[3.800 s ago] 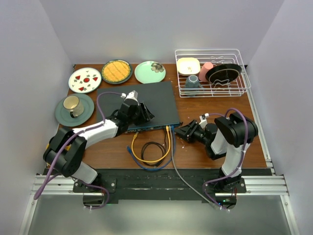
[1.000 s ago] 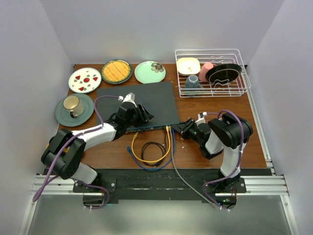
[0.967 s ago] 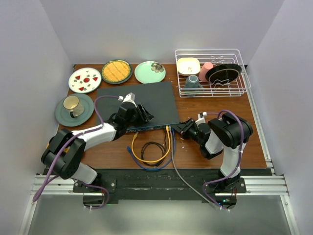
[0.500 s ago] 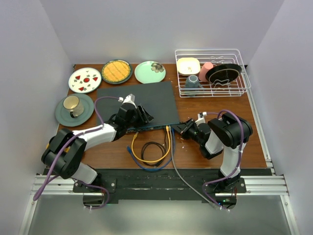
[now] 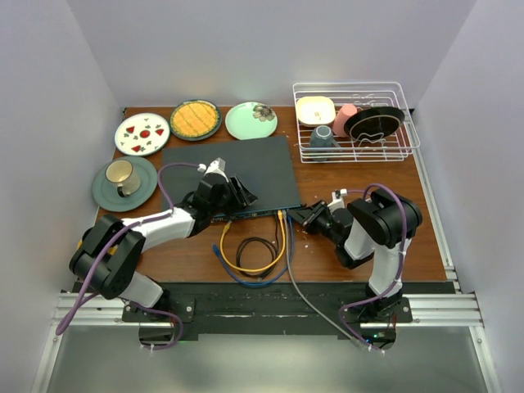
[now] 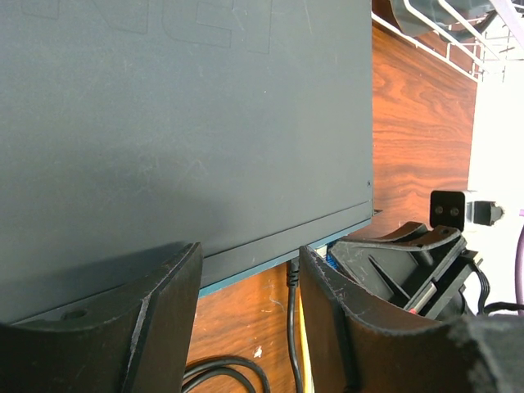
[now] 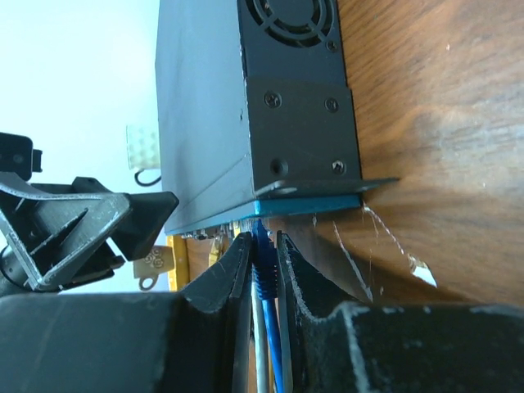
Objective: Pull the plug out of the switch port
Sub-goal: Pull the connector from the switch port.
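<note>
The plug (image 7: 264,274) sits in the blue front edge of the switch (image 5: 254,168), near its right corner. The right gripper (image 7: 262,244) is narrow and pinches this plug. The left gripper (image 6: 250,255) stands half open over the top of the switch.

Top view: I read even, diffuse light from above, brightest on the far wall (image 5: 262,49). The table (image 5: 430,221) is well lit, and the shadows on it are soft and short. The near strip in front of it drops to dull grey. Focus is crisp throughout.

Left wrist view: the switch (image 6: 164,115) top is flat and dim, with a faint scuffed sheen. My left fingers (image 6: 155,327) are blurred. The far right corner blows out white.

Right wrist view: the background at left is overexposed, pale blue. The right fingers (image 7: 221,286) are dark and soft. The plug (image 7: 262,246) between them sits in shadow.
</note>
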`<state>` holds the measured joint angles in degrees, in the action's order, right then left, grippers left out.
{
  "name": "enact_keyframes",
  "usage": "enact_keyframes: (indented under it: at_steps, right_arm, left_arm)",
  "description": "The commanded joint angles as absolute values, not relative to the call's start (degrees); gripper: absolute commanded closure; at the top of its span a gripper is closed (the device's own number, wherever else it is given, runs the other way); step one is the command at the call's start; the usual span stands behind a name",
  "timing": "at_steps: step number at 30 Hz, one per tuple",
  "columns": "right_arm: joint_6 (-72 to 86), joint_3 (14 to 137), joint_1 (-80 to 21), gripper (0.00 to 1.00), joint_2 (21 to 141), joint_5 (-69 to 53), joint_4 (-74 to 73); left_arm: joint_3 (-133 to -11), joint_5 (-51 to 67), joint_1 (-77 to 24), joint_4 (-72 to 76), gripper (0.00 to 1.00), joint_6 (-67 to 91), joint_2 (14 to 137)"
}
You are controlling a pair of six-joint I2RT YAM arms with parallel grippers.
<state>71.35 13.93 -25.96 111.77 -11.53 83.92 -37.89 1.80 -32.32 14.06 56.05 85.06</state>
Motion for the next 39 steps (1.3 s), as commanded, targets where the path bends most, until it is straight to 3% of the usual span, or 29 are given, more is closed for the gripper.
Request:
enact_keyframes:
  at_steps: [1,19,22,29,32,39]
  right_arm:
    - [67.33,10.99,-25.84,1.00,113.64,-9.93,100.55]
    - [64.60,3.34,-24.88,1.00,99.78,-8.61,98.62]
    - [62.42,3.34,-24.70,1.00,90.14,-8.79,90.65]
    - [43.96,15.97,-25.23,1.00,53.67,-0.11,29.71]
    - [39.38,21.07,-25.22,1.00,48.97,3.07,18.15]
    - [35.25,23.55,-25.22,1.00,47.55,9.03,8.71]
  left_arm:
    - [-37.53,2.46,-32.61,16.61,0.44,56.78,84.46]
    - [-36.74,1.41,-32.61,15.82,0.44,56.95,82.79]
    - [-36.65,1.06,-32.70,15.30,0.44,56.69,82.09]
    - [-36.83,0.09,-32.70,14.33,0.37,54.41,79.98]
    - [-36.91,0.18,-32.70,14.33,0.34,53.61,79.72]
    - [-36.21,-1.58,-32.70,13.71,0.33,53.61,79.37]
